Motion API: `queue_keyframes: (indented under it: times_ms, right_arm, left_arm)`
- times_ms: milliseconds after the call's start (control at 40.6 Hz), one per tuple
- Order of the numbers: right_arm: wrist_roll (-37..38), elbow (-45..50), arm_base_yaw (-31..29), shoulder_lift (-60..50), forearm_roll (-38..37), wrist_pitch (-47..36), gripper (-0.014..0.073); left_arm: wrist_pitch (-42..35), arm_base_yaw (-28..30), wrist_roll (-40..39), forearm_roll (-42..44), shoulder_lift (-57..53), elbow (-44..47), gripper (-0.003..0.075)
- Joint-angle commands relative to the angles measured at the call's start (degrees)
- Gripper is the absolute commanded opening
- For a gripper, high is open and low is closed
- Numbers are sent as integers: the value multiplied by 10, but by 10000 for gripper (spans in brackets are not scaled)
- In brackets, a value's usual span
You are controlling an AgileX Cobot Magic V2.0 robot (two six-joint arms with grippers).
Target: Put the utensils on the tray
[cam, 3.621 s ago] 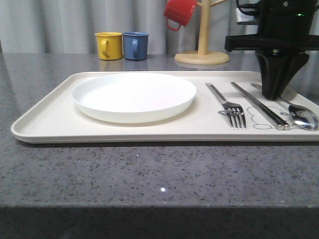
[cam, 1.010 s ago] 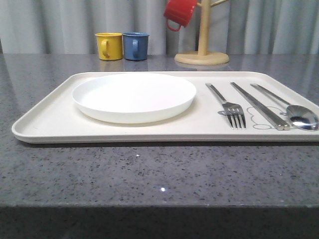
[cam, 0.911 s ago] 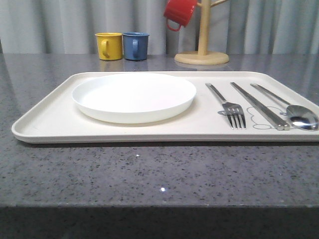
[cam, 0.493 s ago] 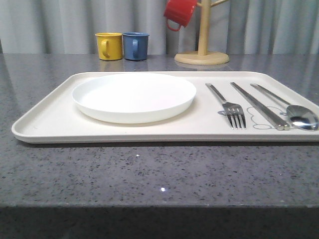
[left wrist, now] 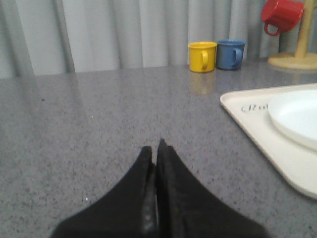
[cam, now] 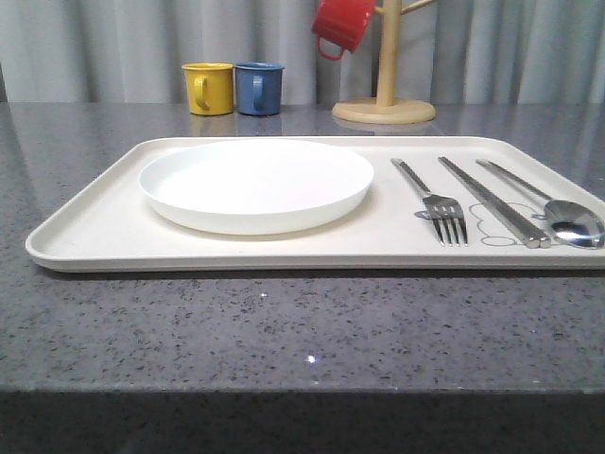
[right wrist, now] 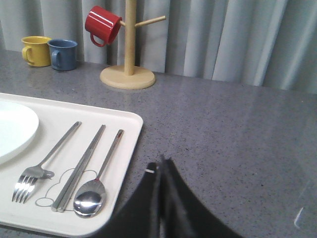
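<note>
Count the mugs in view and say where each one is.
3. The yellow mug and blue mug stand side by side on the counter behind the tray; the red mug hangs on the wooden mug tree.

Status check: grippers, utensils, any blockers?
Left gripper and right gripper shut, empty, off the tray. Fork, chopsticks, spoon on tray beside plate. No blockers.

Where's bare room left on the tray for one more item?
On the tray, bare patches lie left of the plate and along the near rim. The right end is crowded: fork, chopsticks, spoon side by side. Bare counter lies beyond the right rim.
</note>
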Motion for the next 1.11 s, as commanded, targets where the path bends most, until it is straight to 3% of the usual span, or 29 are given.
queue_keyframes:
  times_ms: [0, 99, 148, 1084]
  right_arm:
    - [-4, -14, -3, 7, -13, -45, -120]
    - [-4, -14, -3, 7, -13, -43, -120]
    - [-4, -14, -3, 7, -13, -41, -120]
    - [-4, -4, -3, 7, -13, -49, -120]
  left_arm:
    - [-87, 2, -5, 1, -9, 24, -18]
    - [-138, 2, -5, -9, -12, 64, -18]
    - [-111, 2, -5, -10, -12, 61, -18]
    - [-109, 2, -5, -10, -12, 62, -18]
